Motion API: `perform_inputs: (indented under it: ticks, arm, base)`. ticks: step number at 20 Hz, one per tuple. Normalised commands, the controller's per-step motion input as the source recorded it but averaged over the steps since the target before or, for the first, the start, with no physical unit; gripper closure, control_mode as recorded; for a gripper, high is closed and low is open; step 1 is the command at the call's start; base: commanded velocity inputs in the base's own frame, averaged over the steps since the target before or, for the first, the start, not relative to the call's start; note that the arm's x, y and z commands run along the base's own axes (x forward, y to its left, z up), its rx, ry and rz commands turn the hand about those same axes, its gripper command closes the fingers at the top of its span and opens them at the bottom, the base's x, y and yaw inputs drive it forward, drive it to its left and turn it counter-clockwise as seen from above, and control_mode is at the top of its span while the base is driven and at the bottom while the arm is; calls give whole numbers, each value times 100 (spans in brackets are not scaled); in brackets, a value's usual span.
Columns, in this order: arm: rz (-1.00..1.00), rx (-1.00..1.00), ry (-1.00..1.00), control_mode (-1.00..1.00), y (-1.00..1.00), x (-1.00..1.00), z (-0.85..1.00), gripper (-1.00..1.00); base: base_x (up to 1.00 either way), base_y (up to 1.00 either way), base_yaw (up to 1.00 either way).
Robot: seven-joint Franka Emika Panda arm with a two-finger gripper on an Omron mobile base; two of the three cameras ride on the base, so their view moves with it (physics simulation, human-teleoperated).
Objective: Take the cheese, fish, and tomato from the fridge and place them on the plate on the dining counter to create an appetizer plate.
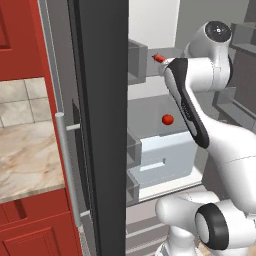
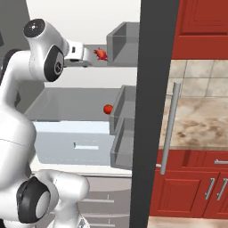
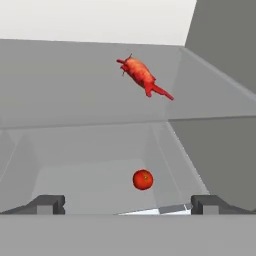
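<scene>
Hand view: fingers (image 3: 50, 204) spread apart, holding nothing; fish (image 3: 142, 76) on upper fridge (image 1: 100, 125) shelf, tomato (image 3: 143, 179) on shelf below.

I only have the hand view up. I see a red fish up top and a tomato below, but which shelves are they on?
Observer: The fish lies on the upper glass shelf of the fridge; the tomato sits one shelf lower.
Operator: Is anything under the tomato's shelf?
Observer: Yes, a pale blue-white drawer sits just below it.
Operator: How close is the hand to the fish?
Observer: In the right base view the gripper is level with the upper shelf, short of the fish and not touching it.
Operator: Is the door out of the way?
Observer: It stands open, its silver bar handle facing the red cabinets.
</scene>
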Motion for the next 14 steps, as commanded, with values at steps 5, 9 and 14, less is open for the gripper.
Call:
perform_inputs:
  ticks: [5,9,14]
  arm:
    - [0,0,-3,-100,-4,33,1,-100]
    - [-1,0,0,-100,-15,37,11,-100]
    - [0,0,0,-100,-15,38,23,-100]
  base:
    - [0,0,0]
    - [0,0,0]
    - [0,0,0]
